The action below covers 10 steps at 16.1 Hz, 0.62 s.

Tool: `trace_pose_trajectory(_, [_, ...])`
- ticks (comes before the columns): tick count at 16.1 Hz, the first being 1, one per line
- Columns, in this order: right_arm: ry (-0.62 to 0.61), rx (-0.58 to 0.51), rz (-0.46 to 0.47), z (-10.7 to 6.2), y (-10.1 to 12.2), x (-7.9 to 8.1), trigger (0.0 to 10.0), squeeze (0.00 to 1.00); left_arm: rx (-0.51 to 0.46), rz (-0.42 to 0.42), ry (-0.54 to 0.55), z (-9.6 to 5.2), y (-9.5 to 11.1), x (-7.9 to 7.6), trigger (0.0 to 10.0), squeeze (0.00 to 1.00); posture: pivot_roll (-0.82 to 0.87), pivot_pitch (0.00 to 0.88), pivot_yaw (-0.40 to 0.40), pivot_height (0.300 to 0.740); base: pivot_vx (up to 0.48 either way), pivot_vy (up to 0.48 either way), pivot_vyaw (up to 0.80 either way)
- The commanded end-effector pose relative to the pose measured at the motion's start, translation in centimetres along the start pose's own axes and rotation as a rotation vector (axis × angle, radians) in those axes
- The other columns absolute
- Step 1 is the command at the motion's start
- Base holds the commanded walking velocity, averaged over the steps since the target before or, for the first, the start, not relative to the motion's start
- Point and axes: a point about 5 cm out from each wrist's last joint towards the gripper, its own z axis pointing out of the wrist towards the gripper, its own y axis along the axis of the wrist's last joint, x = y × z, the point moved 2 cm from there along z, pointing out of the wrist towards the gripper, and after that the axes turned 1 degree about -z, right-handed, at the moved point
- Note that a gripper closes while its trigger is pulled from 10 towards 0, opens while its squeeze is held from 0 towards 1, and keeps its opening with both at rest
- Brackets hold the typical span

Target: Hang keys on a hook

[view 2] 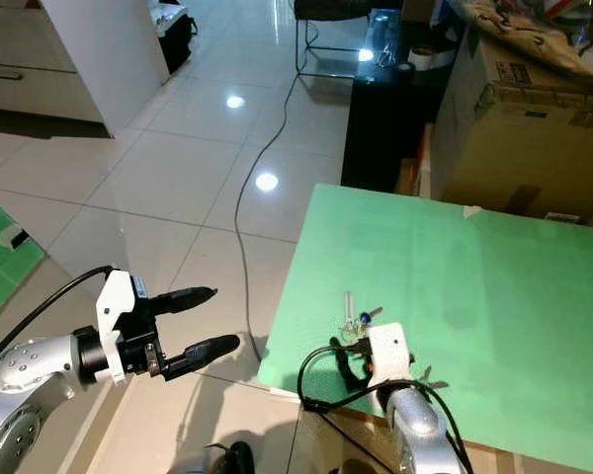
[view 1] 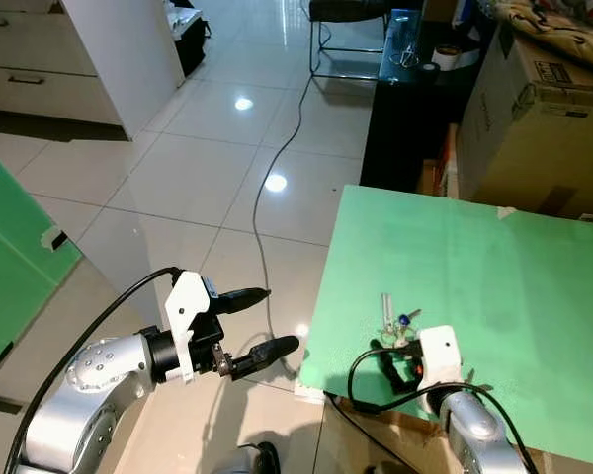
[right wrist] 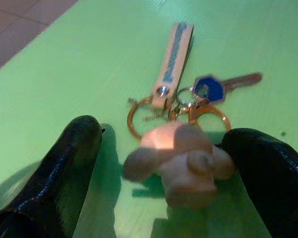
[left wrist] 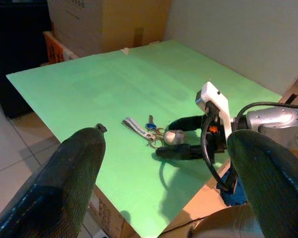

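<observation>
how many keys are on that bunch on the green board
1 that shows: a blue-headed key on the rings, beside the strap and pale charm, between the right pincer fingers. Others may be hidden.

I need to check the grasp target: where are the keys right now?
The keys lie on the green table near its front left corner, between the open fingers of the right gripper.

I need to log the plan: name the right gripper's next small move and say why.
Probably close the right gripper on the keys. Its open fingers already sit either side of the pale charm on the green table, and nothing is gripped yet. The left gripper hangs open over the floor, off the table's edge.
</observation>
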Motion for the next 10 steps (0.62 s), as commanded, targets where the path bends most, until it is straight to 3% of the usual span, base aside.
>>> trace_pose_trajectory(1, [0.008,0.023,-0.001,0.1,-0.4,0.2,10.0,0.98,0.019,0.001,-0.007,0.0,-0.1,-0.1,10.0,0.00,-0.03,0.141,0.079,0.740,0.000,0.000,0.00])
trace_pose_trajectory(2, [0.004,0.026,-0.005,0.1,-0.4,0.0,10.0,0.98,0.017,0.000,-0.004,0.1,0.0,0.0,10.0,0.00,-0.03,0.143,0.078,0.740,0.000,0.000,0.00])
trace_pose_trajectory(4, [-0.018,0.022,-0.014,0.0,-0.3,-0.6,0.0,0.98,0.017,-0.003,-0.003,0.2,-0.1,-0.1,10.0,0.00,-0.04,0.145,0.078,0.740,0.000,0.000,0.00])
trace_pose_trajectory(10, [-0.025,0.039,0.014,-0.2,-0.5,-0.8,0.0,0.98,0.020,-0.008,0.007,0.6,-0.4,0.0,10.0,0.00,-0.05,0.141,0.075,0.740,0.000,0.000,0.00])
